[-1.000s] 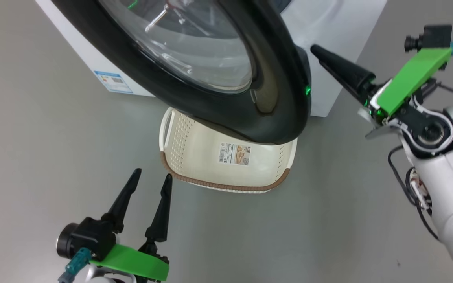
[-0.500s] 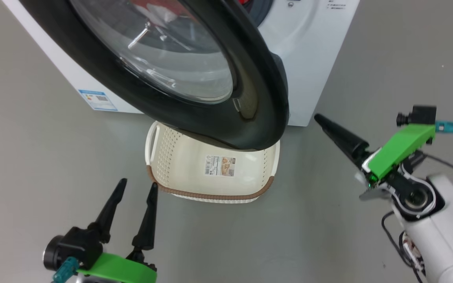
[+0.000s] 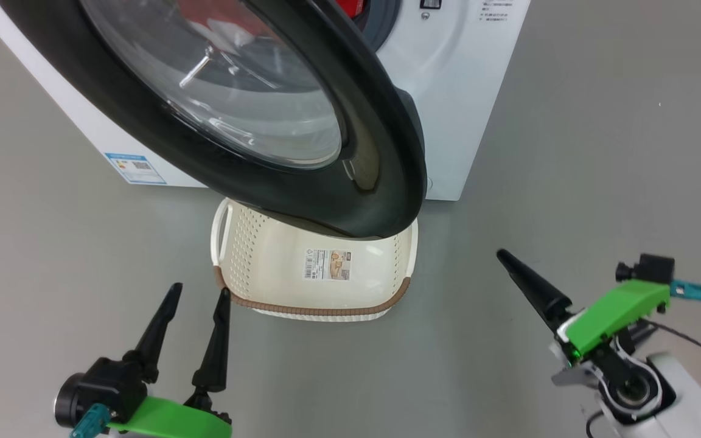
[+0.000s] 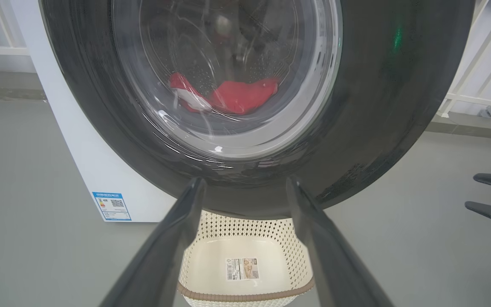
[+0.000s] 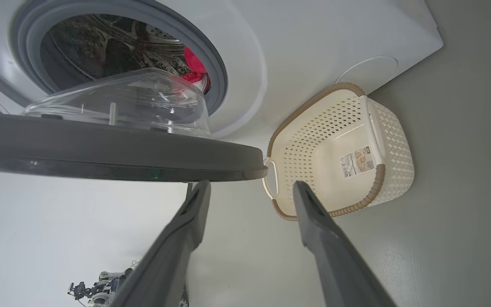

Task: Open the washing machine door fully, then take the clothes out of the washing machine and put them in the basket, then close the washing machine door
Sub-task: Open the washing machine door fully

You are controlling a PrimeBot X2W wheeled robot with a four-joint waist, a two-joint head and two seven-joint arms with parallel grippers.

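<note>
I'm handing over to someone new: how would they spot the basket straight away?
Start at the big white washing machine with its black-rimmed door swung open. On the grey floor right before it, partly under that door, sits the basket. It is the one cream perforated tub with a brown rim and a paper label inside.
</note>
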